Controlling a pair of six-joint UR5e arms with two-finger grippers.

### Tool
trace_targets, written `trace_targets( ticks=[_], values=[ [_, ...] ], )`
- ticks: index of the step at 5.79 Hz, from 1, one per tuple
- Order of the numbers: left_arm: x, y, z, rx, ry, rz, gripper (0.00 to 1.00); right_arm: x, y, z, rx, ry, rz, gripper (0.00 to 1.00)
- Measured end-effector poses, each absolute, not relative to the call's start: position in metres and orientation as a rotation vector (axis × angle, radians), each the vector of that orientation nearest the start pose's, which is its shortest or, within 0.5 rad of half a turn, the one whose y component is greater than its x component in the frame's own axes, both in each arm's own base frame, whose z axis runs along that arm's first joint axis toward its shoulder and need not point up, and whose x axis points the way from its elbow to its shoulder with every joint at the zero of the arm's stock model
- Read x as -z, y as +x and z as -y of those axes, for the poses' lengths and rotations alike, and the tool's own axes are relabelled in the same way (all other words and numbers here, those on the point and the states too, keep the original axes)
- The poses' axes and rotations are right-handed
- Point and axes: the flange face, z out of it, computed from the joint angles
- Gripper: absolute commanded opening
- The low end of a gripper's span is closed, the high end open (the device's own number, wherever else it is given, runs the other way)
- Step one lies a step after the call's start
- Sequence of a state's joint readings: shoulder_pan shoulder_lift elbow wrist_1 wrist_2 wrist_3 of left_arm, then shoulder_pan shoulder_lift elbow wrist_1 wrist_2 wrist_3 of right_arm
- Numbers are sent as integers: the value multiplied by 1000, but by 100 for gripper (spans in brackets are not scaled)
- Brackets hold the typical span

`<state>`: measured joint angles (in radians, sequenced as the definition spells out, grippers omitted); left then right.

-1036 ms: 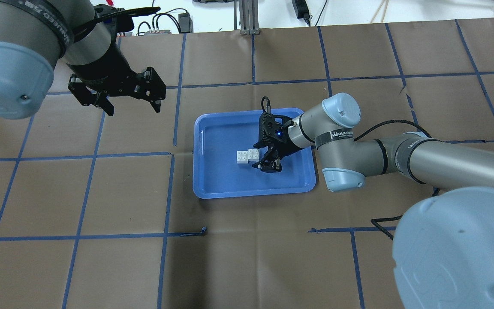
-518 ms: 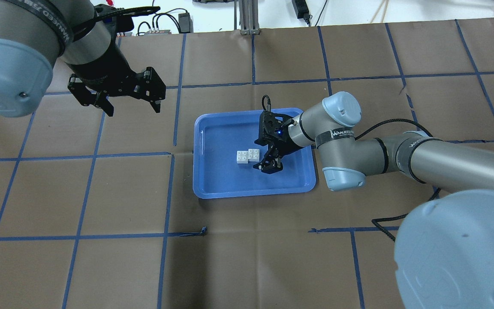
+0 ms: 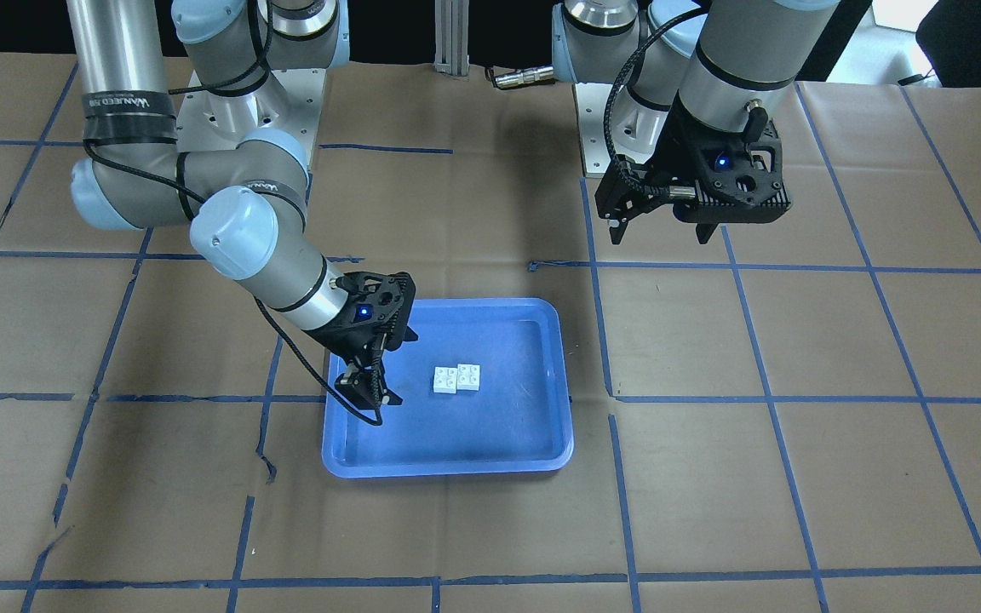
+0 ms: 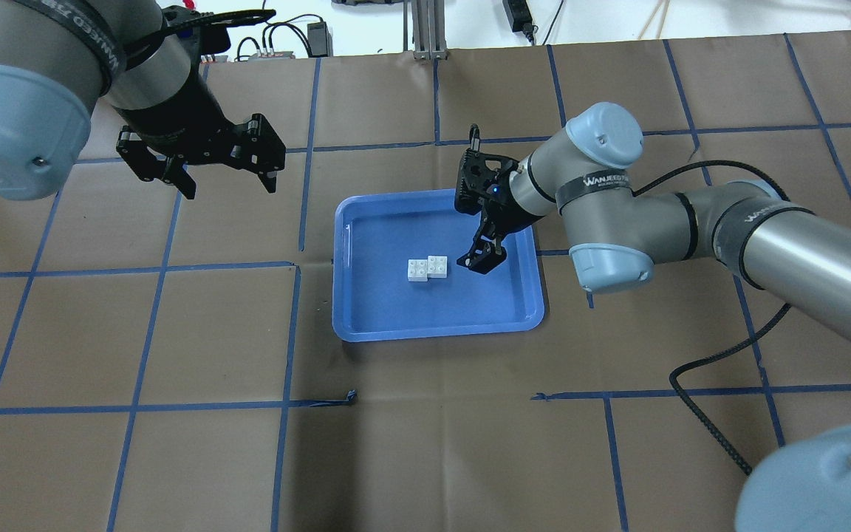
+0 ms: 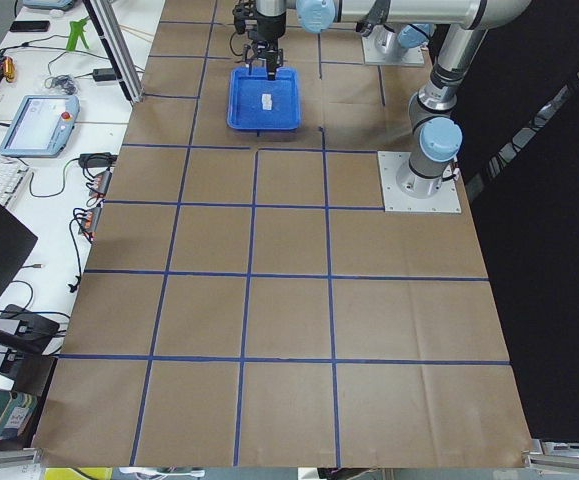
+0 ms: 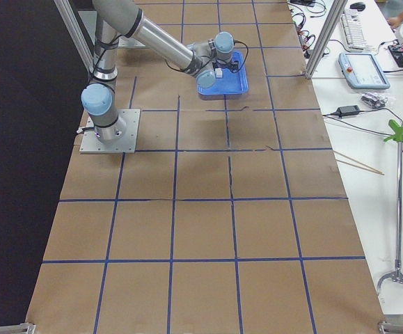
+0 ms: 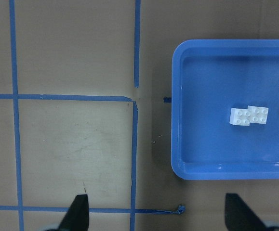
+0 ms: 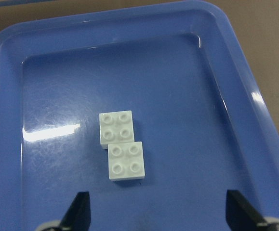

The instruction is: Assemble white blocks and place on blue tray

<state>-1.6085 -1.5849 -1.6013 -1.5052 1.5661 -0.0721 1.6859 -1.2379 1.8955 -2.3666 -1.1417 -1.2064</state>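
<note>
The two white blocks (image 4: 427,269) lie side by side, offset, on the floor of the blue tray (image 4: 366,318). They also show in the front view (image 3: 456,379), the left wrist view (image 7: 249,115) and the right wrist view (image 8: 121,144). My right gripper (image 4: 481,262) is open and empty. It hangs above the tray's right part, just right of the blocks and apart from them. My left gripper (image 4: 230,185) is open and empty, high over the table to the far left of the tray (image 7: 202,144).
The table is covered in brown paper with a blue tape grid. A loose curl of tape (image 4: 349,399) lies in front of the tray. The right arm's black cable (image 4: 699,369) hangs over the table's right side. Both arm bases (image 3: 243,94) stand at the robot's edge.
My right gripper has risen and drawn back to the right and farther from the blocks, which stay put in the tray. The left arm has not moved.
</note>
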Motion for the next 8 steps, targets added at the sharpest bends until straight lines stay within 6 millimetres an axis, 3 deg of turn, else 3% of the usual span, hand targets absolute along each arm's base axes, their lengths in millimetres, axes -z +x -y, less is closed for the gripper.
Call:
trace_targets(
  ticks=[2,5,7,8],
  values=[
    [-476,-151,496,42,-58,-3147,99,-316,204,544,367,-1468,-2552,100],
    [-478,-150,497,50,-61,-3148,99,-402,140,534,172,-643,-3024,100],
    [-479,-150,497,50,-62,-3148,99,-475,128,517,-57,-28,-3121,100],
    [-479,-150,497,51,-62,-3148,99,-503,128,507,-124,130,-3124,100]
  ],
)
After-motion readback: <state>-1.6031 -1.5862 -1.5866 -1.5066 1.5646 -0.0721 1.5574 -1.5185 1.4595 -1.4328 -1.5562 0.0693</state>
